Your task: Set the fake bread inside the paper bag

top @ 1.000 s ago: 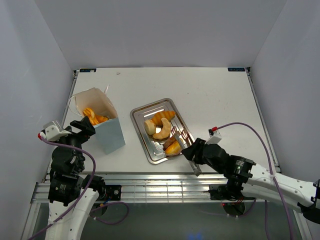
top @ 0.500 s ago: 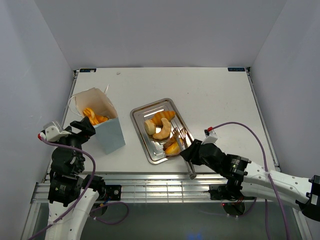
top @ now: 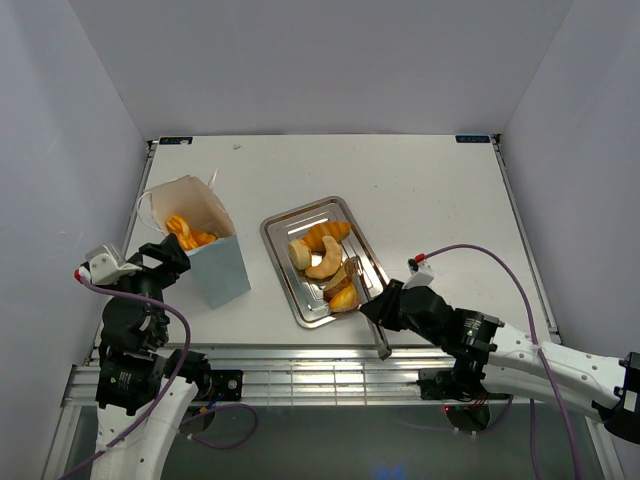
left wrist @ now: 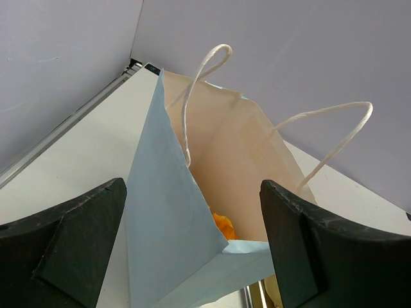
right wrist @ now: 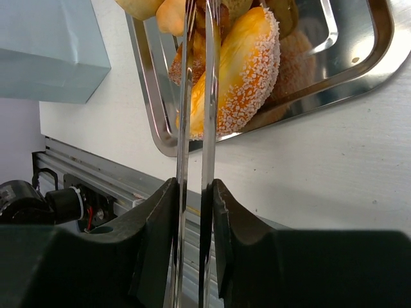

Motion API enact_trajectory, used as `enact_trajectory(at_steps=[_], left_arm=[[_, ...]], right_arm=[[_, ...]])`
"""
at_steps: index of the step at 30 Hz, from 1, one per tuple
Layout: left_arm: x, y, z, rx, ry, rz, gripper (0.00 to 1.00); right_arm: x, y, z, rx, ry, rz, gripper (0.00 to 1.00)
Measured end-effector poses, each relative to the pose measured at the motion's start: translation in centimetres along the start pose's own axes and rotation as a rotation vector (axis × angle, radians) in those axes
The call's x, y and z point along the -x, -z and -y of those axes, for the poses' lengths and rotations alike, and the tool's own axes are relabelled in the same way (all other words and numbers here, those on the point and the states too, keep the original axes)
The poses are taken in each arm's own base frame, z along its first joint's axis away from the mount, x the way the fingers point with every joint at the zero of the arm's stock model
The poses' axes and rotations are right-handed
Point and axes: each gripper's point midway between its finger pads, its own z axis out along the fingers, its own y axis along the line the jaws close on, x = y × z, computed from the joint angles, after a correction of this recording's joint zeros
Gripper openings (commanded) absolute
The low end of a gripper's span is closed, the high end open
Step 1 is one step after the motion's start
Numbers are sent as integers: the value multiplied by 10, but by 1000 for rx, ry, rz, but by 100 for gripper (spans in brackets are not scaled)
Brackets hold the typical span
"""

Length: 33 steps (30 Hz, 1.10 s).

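Observation:
The paper bag (top: pixel 205 250) stands upright at the left, pale blue outside, with orange fake bread (top: pixel 186 233) inside. My left gripper (top: pixel 163 257) is open, its jaws short of the bag's near corner (left wrist: pixel 168 212); an orange pastry (left wrist: pixel 223 224) shows inside. Several more pastries (top: pixel 322 250) lie on the silver tray (top: pixel 276 252). My right gripper (top: pixel 386 306) is shut on metal tongs (top: pixel 358 285) that reach into the tray's near end. In the right wrist view the tongs (right wrist: pixel 196 128) run alongside a sugared golden pastry (right wrist: pixel 243 70); their tips are out of view.
The tray's rim (right wrist: pixel 350 61) lies close to the table's near edge, with the metal rail (right wrist: pixel 83 173) just below. The bag's string handles (left wrist: pixel 327 138) stand up above its mouth. White walls enclose the table on three sides.
My right gripper has squeezed the tongs together over the pastries at the tray's near end. The left arm and the bag have not moved.

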Motion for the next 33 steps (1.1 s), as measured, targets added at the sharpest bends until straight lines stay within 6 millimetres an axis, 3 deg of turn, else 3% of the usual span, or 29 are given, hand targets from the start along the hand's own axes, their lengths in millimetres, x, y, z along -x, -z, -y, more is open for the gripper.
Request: enact_trajectory(at_steps=[11, 22, 27, 33], left_arm=[[0, 0, 0, 1, -1, -1, 95], [0, 0, -1, 5, -1, 1, 95], [-2, -2, -1, 8, -5, -6, 95], [-3, -3, -1, 10, -8, -11, 95]], right_arm=[[8, -7, -29, 74, 38, 16, 14], [58, 16, -110, 269, 80, 127, 10], [68, 24, -122, 299, 107, 152, 10], [77, 37, -123, 314, 124, 191, 8]])
